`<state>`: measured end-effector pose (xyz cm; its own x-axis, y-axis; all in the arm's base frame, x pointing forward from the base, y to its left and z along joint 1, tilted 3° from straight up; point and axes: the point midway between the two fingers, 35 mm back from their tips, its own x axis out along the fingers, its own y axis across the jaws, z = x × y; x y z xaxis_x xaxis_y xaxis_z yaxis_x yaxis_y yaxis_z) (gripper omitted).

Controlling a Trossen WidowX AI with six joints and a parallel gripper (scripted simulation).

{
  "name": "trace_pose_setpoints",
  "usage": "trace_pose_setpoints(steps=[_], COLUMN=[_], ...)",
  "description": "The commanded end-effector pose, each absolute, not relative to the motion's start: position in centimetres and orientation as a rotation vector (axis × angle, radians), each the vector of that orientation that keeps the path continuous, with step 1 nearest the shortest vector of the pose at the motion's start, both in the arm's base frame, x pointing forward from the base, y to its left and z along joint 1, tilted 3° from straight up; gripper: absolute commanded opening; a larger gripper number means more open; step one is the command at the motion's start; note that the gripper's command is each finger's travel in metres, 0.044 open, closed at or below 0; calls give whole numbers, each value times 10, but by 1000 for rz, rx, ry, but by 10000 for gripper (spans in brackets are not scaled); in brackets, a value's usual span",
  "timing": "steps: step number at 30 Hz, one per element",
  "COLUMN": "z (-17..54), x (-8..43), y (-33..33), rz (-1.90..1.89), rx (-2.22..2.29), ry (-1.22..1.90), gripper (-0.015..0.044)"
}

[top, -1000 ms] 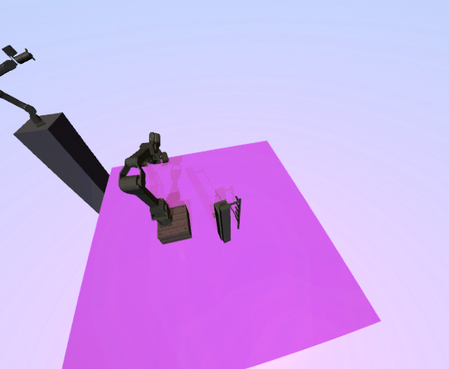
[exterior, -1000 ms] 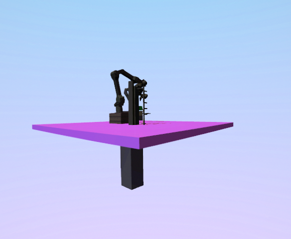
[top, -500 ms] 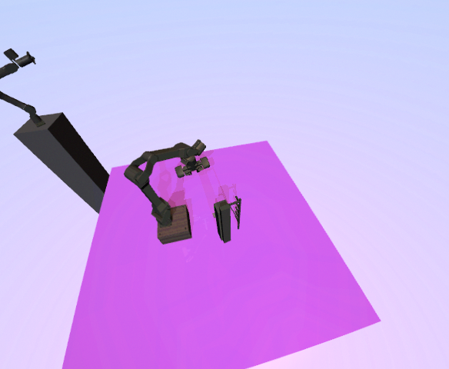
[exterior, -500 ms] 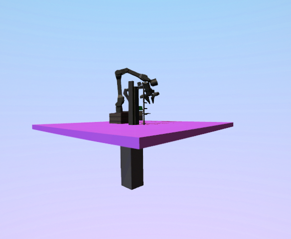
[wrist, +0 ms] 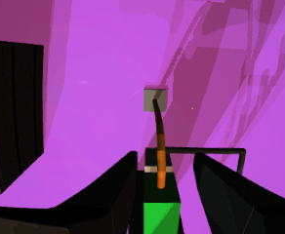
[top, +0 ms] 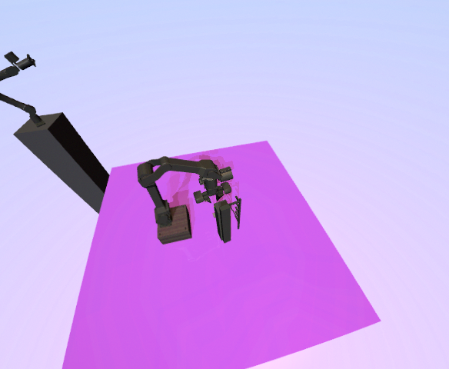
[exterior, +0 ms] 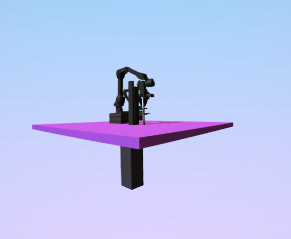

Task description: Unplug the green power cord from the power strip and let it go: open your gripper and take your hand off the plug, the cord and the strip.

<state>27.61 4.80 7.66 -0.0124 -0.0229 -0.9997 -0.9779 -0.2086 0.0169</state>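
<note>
A green block (exterior: 140,108) (wrist: 161,217), which looks like the plug, lies below and between my fingers in the wrist view. An orange-brown cord (wrist: 161,161) runs from its dark end to a small beige box (wrist: 148,101) on the table. A tall black upright body (top: 225,226) (exterior: 131,102) stands beside the gripper; whether it is the power strip I cannot tell, nor whether the plug is seated. My gripper (top: 214,198) (exterior: 143,104) (wrist: 165,159) is partly open, with a gap on each side of the block and nothing visibly gripped.
A thin dark rack frame (top: 239,216) (exterior: 143,117) (wrist: 206,150) stands right beside the upright body. The brown arm base (top: 177,228) (exterior: 114,118) (wrist: 16,117) is on the left. A dark pillar (top: 58,158) with another arm (top: 8,99) stands past the table edge.
</note>
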Motion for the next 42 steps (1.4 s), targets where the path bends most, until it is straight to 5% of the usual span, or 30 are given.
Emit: trace_pose_setpoints(steps=[1,42], z=[77,67], x=[277,286], y=[44,3], rz=[1376,1374], rx=[-1395,-1397], ry=[1133,1135], gripper=[160,160])
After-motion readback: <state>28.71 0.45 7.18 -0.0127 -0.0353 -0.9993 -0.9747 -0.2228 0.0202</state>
